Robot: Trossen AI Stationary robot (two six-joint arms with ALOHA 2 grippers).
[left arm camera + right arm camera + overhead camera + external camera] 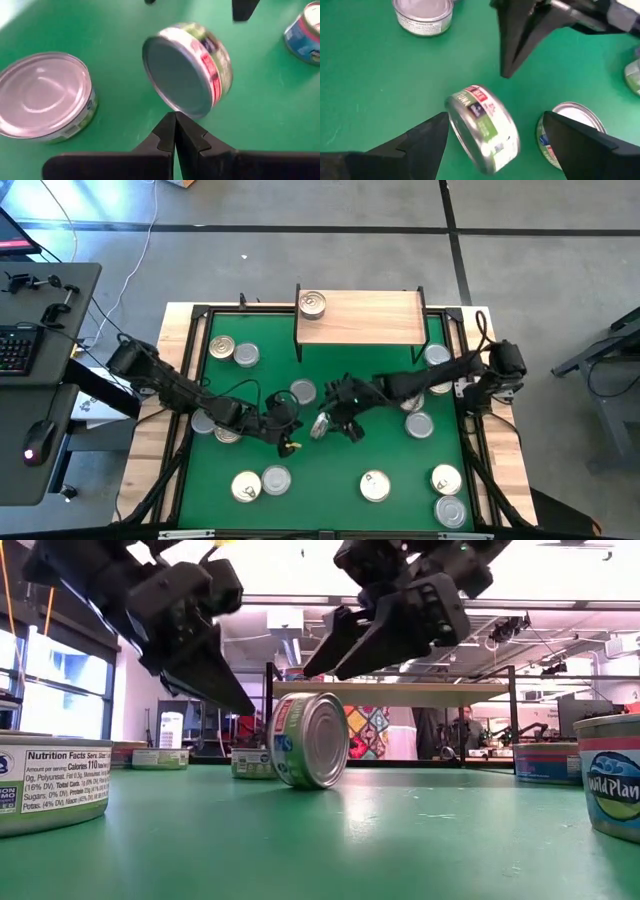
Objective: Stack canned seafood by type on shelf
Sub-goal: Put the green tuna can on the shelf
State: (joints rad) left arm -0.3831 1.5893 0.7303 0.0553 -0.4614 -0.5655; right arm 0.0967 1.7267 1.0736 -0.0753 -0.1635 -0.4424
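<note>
The right gripper [492, 131] hangs with its fingers spread wide over a tin [482, 129] that stands on its edge on the green mat [320, 470], touching neither finger. The left gripper [175, 131], fingers pressed together, points at the same tin from the other side. More tins lie flat around them. One gold-lidded tin [312, 304] sits on the shelf [375, 315].

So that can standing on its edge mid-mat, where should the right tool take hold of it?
The tipped can stands on its rim, flat faces sideways. Come from above with the open right tool, already straddling it, and close the fingers on the two flat faces; the curved, labelled wall would probably roll away. The left tool is shut beside it, not holding it.
</note>
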